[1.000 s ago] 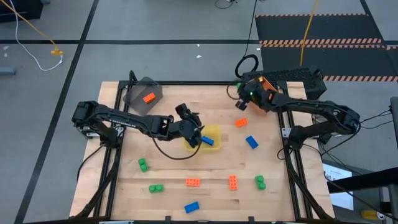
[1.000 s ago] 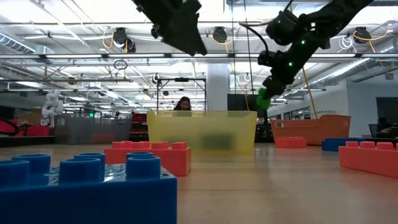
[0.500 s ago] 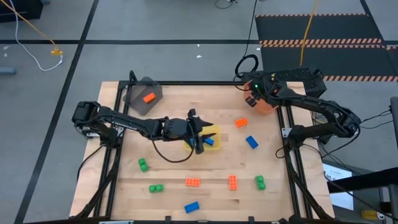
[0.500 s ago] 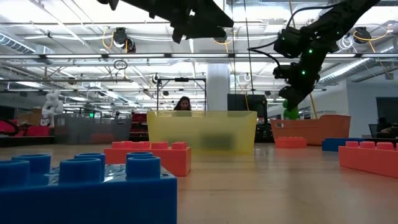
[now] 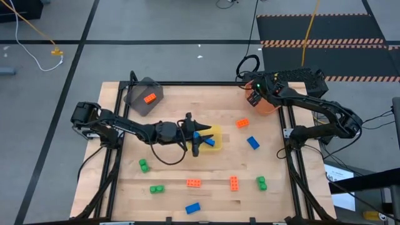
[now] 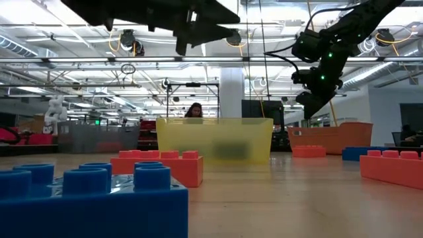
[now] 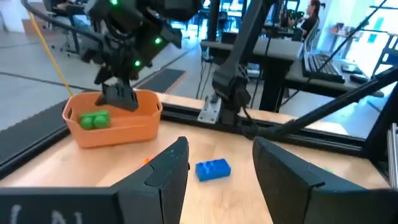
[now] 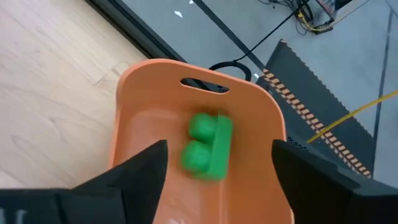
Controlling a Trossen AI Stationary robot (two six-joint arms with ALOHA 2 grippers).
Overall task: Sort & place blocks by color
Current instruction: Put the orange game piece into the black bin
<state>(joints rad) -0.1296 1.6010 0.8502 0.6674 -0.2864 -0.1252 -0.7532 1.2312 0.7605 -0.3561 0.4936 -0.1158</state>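
Right gripper [image 8: 214, 186] hangs over the orange bin [image 8: 155, 118], fingers spread wide and empty, the green block [image 8: 208, 149] lying in the bin just beyond its tips. Best lift straight up, clear of the rim. Farther off, the left gripper [image 7: 214, 168], also parted and empty, sits by the yellow bin [image 5: 214, 134], a blue block [image 7: 212, 168] ahead.
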